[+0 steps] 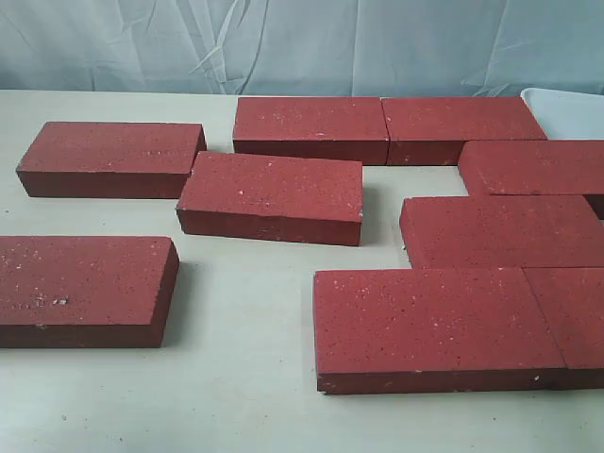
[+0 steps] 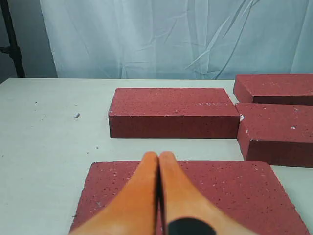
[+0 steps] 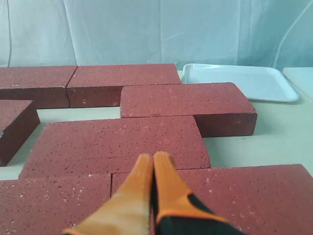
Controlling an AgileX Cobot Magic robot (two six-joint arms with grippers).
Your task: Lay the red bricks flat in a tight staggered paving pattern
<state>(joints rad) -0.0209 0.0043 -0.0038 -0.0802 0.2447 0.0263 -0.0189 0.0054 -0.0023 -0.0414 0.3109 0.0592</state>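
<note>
Several dark-red bricks lie flat on the pale table [image 1: 245, 377]. On the right, two [image 1: 310, 125] [image 1: 462, 127] form a back row. Nearer than those lie one brick [image 1: 533, 167], another [image 1: 505, 231], and a front pair [image 1: 434, 326] [image 1: 571, 316]. Three loose bricks lie on the left: back [image 1: 111, 156], middle [image 1: 272, 195], front [image 1: 85, 288]. Neither gripper shows in the exterior view. My left gripper [image 2: 159, 156] is shut and empty over a brick [image 2: 234, 196], with another brick [image 2: 171, 110] ahead. My right gripper [image 3: 153, 157] is shut and empty over the seam of the front pair [image 3: 244, 196].
A white tray [image 1: 566, 109] sits at the back right behind the bricks, and also shows as the tray [image 3: 239, 81] in the right wrist view. A pale curtain [image 1: 302, 42] hangs behind the table. A dark stand [image 2: 12, 44] is at the far edge in the left wrist view.
</note>
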